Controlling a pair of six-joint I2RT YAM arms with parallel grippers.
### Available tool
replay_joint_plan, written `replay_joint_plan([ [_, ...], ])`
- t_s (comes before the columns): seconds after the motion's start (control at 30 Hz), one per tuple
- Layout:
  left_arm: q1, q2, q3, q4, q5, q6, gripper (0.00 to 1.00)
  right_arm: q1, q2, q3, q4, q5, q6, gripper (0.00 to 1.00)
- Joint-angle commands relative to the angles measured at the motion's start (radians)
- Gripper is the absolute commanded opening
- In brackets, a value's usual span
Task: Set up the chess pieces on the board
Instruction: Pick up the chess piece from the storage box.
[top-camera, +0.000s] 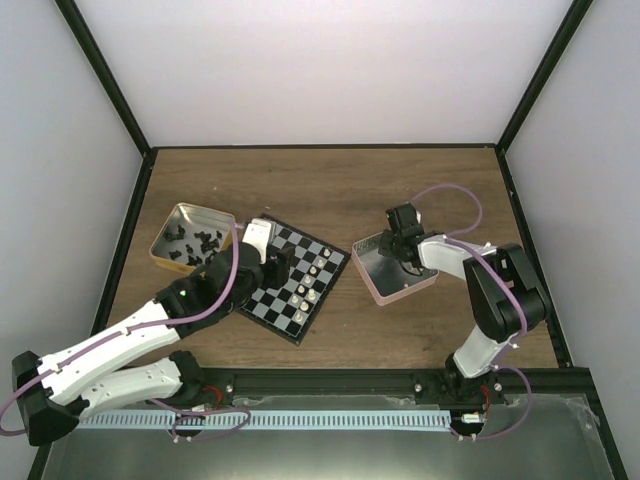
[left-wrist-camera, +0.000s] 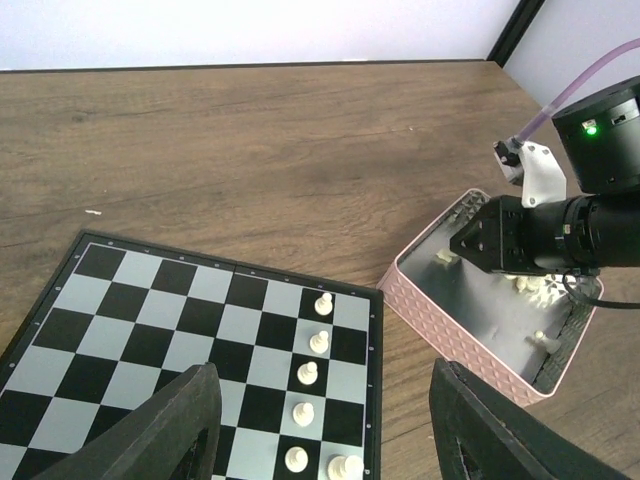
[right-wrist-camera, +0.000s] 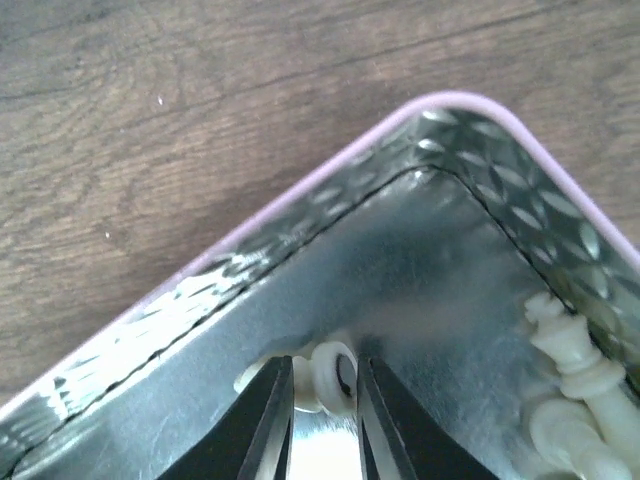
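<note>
Near the pink tray's (right-wrist-camera: 300, 225) corner, right end effector (right-wrist-camera: 324, 385) clamps a cream piece (right-wrist-camera: 336, 370).

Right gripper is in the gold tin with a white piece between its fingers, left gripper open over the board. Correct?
No. The right gripper is in the pink tray, not the gold tin; the left wrist view shows it. The rest holds.

Brown wooden tabletop (top-camera: 330, 190), plain white walls (top-camera: 320, 70), black corner posts (top-camera: 105, 75), soft even light
</note>
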Motion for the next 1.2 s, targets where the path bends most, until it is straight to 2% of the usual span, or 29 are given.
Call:
replay_joint_plan([
  [0.0, 0.003, 0.005, -0.011, 0.013, 0.009, 0.005, 0.59, -0.01, -0.046, -0.018, -0.091, -0.024, 0.034, 0.2],
  [0.27, 0.003, 0.007, -0.015, 0.015, 0.004, 0.004, 0.59, -0.01, -0.125, -0.014, -0.099, -0.163, 0.026, 0.28],
  [0.43, 0.003, 0.005, -0.016, 0.015, 0.003, 0.003, 0.59, -0.01, -0.097, 0.004, -0.108, -0.076, -0.012, 0.38],
  [0.57, 0.003, 0.004, -0.017, 0.016, 0.002, 0.004, 0.59, -0.01, -0.044, 0.031, -0.102, -0.023, -0.077, 0.42],
  [1.17, 0.003, 0.011, -0.021, 0.015, -0.003, 0.001, 0.6, -0.011, 0.066, 0.074, 0.001, -0.067, -0.124, 0.43],
])
